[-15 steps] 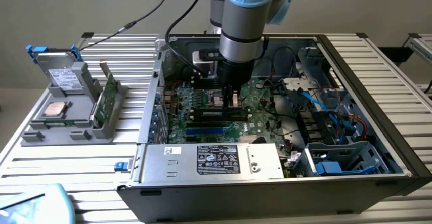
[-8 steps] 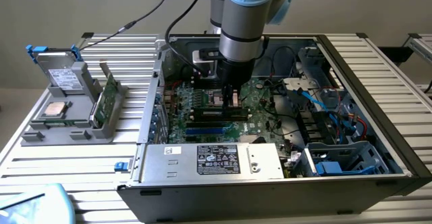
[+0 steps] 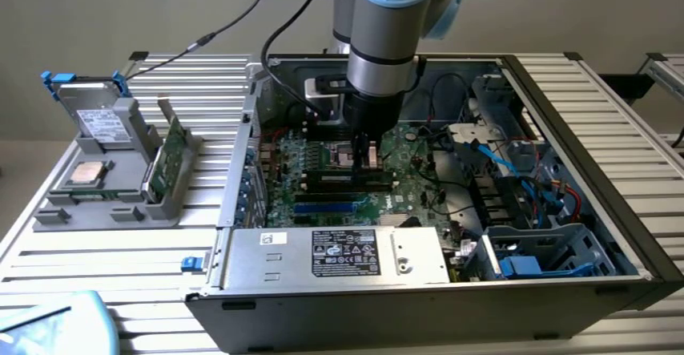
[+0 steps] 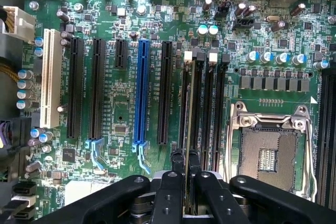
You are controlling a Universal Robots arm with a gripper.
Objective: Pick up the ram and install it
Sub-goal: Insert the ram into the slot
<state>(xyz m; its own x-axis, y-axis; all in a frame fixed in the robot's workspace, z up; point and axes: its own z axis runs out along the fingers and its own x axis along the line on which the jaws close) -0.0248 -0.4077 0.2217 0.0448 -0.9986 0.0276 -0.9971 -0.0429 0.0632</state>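
Observation:
My gripper (image 4: 186, 174) reaches down into the open computer case (image 3: 598, 131), just over the motherboard (image 4: 121, 124). Its two black fingers (image 4: 176, 177) are shut on the ram (image 4: 187, 114). In the wrist view the ram is edge-on, a thin strip running along one of the black memory slots (image 4: 210, 108) beside the processor socket (image 4: 268, 156). I cannot tell whether it is pressed fully into the slot. In the exterior view the gripper (image 3: 364, 156) hangs upright over the middle of the board, and the fingers hide only part of the ram.
Long black, blue (image 4: 140, 93) and white (image 4: 51, 77) expansion slots lie beside the memory slots. A silver power supply (image 3: 336, 255) fills the case's near side, with cables and drive bays on the exterior view's right. Outside the case, a grey holder (image 3: 102, 203) carries a processor chip and a green board (image 3: 160, 163).

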